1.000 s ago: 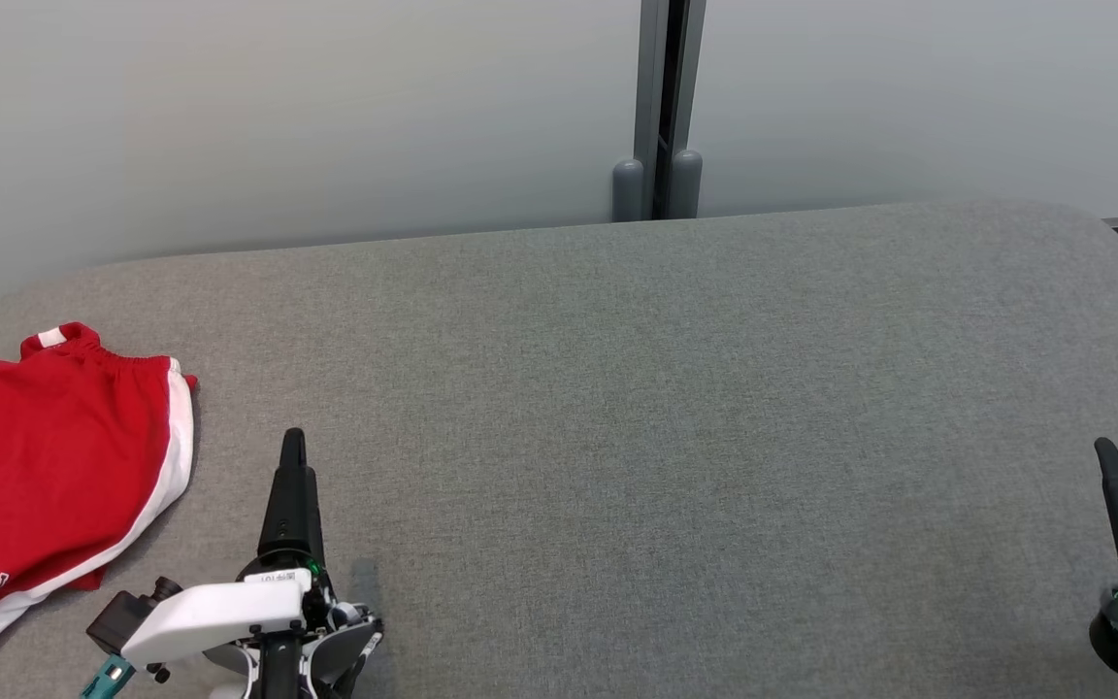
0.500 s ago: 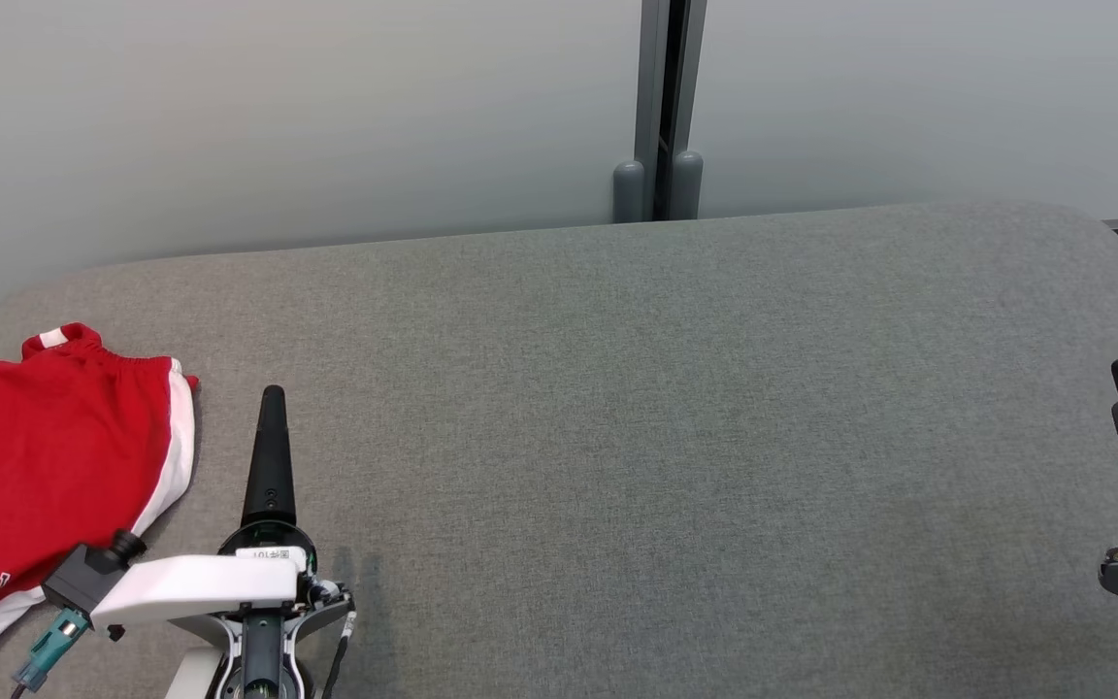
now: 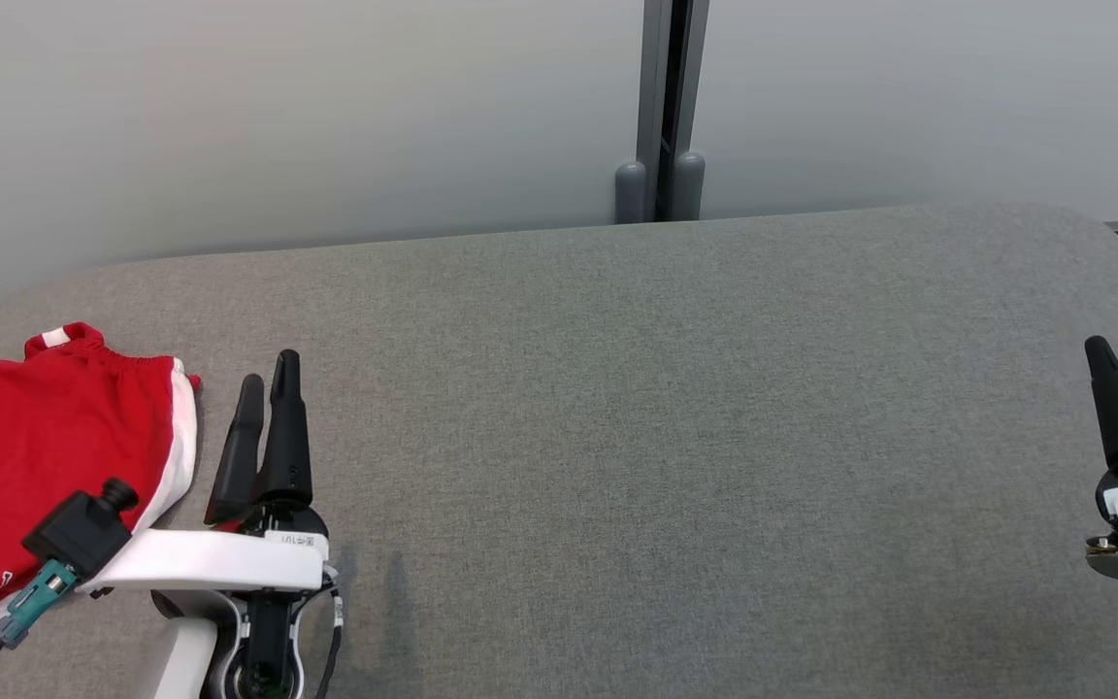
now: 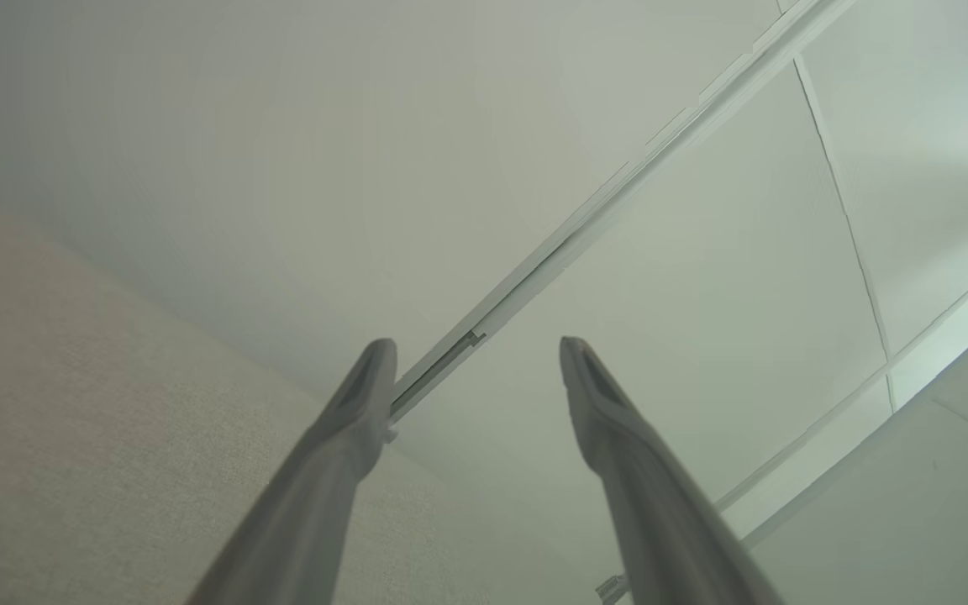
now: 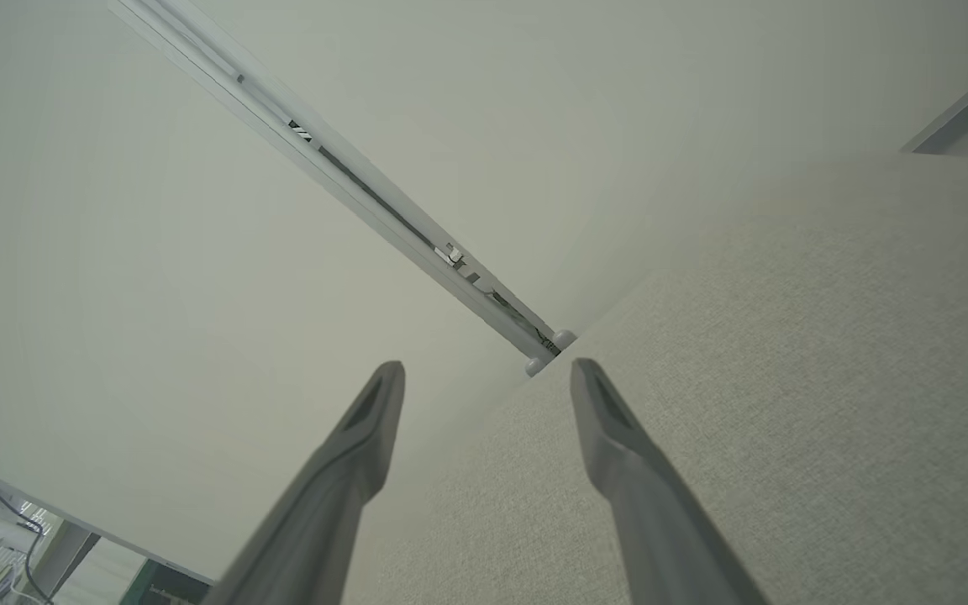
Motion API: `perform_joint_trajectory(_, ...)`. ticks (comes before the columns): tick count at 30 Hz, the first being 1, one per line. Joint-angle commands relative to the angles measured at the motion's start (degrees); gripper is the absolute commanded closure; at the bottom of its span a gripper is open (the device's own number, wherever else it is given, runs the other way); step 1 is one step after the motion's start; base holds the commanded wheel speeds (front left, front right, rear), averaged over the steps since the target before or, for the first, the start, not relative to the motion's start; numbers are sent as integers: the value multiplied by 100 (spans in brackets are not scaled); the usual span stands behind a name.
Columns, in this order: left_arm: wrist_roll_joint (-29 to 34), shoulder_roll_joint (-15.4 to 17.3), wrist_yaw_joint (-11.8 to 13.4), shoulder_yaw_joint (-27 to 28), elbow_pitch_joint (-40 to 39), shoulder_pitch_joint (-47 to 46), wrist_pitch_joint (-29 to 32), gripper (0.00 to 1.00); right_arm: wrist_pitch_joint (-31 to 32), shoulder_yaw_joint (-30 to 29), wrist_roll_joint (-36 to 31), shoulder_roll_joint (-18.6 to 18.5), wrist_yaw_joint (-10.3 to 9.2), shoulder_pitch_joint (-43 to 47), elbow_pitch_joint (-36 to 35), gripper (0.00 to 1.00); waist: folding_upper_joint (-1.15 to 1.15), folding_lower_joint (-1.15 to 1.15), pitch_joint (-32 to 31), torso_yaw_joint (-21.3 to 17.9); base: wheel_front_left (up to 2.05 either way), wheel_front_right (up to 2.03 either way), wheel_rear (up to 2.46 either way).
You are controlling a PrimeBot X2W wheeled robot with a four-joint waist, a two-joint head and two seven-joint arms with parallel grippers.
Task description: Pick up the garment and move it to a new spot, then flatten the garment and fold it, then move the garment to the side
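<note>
Head view: red shorts with a white side stripe lie on the grey fabric surface, at its left edge toward the near-left corner, waistband toward the far edge.
Shorts state: look doubled over and fairly flat. Partly cut off by the frame. Some white lettering low down, unreadable.
Left hand: just beside the shorts' striped side, fingers pointing at the far edge. No contact with the cloth that I can see.
Left wrist view: fingers spread apart with nothing between them, aimed at the wall above the far edge.
Right hand: fingers spread, empty. In the head view it sits by the surface's right edge, well apart from the shorts.
Why placed so: probably the shorts are parked at the side to leave the middle of the surface free. Both hands are off the cloth.
Step guess: either the last move to the side is done, or the pickup hasn't started. Can't tell which.
</note>
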Motion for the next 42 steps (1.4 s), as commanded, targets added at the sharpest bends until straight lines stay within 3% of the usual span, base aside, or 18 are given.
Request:
perform_joint_trajectory(1, 346, 71, 52, 24, -127, -185, -12, 0, -140, 99, -335, -129, 9, -63, -176, 0, 0, 0, -2, 0, 0, 0, 0)
perform_joint_trajectory(15, 1685, 284, 367, 5, -196, -140, 81, 0, -643, 531, -1661, -195, 10, 37, -369, 0, 0, 0, 1, 4, 0, 0, 0)
perform_joint_trajectory(42, 3090, 472, 862, 199, -179, 194, 690, 0, -1394, 1056, -3684, 99, 11, 358, -333, 0, 0, 0, -49, -77, 0, 0, 0)
